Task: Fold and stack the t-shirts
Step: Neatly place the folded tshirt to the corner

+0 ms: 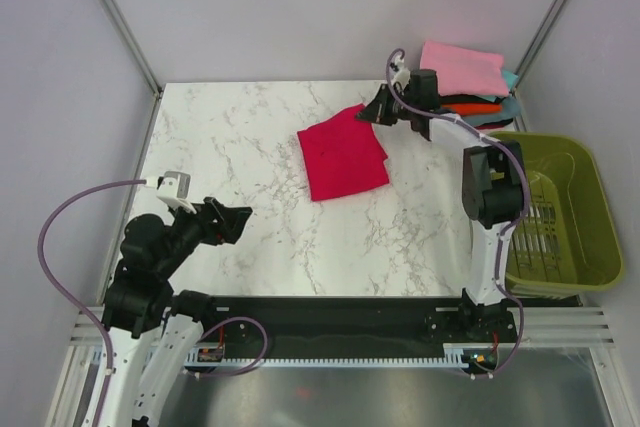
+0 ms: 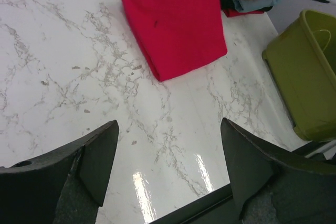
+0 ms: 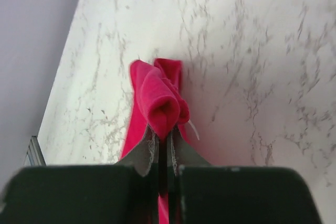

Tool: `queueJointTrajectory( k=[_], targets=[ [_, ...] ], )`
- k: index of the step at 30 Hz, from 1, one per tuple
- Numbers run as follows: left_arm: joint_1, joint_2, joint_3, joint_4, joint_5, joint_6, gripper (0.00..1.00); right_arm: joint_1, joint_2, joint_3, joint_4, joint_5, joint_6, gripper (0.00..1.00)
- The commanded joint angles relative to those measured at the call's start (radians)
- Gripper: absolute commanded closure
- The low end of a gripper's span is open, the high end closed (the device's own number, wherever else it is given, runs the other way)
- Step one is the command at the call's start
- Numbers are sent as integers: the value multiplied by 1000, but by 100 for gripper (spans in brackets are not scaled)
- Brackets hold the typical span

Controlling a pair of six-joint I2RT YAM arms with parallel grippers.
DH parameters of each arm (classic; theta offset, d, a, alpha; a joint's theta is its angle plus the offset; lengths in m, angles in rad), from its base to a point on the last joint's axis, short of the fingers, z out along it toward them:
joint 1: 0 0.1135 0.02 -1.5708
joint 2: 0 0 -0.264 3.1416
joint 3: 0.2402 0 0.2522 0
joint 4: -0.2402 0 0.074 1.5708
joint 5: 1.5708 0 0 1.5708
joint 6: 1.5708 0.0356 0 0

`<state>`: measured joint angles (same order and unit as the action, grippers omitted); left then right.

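Your right gripper (image 3: 163, 141) is squeezed shut on a bunched-up corner of the red t-shirt (image 3: 156, 95). The rest of that shirt lies folded and flat near the middle of the table (image 1: 220, 137). Your left gripper (image 2: 168, 129) is wide open. It holds nothing and hangs over bare table, well away from the shirt. It looks like the stacking step. Next you need to lift the shirt gently, keep its fold, and carry it to the pile of folded shirts (image 1: 462, 69) nearby, with pink on top.
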<state>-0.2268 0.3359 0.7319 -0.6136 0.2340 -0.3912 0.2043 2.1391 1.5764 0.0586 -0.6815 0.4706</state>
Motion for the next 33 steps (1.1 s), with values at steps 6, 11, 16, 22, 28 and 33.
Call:
queueJointTrajectory(
  k=[6,11,16,22,28,33],
  targets=[
    [7,14,-9,38,-25,38,14,-97,-202,161,-147,-13,-121,100],
    [7,22,-11,37,-21,37,14,-157,-214,301,-232,-26,-159,100],
    [10,32,-11,37,-25,35,15,-235,-206,466,-299,-73,-125,100],
    [14,37,-11,37,-22,34,15,-295,-159,647,-321,-105,-72,100],
    [20,41,-12,38,-22,34,16,-345,-84,775,-318,-139,-30,100],
    [21,48,-12,38,-15,32,16,-381,8,853,-287,-168,25,100]
  ],
)
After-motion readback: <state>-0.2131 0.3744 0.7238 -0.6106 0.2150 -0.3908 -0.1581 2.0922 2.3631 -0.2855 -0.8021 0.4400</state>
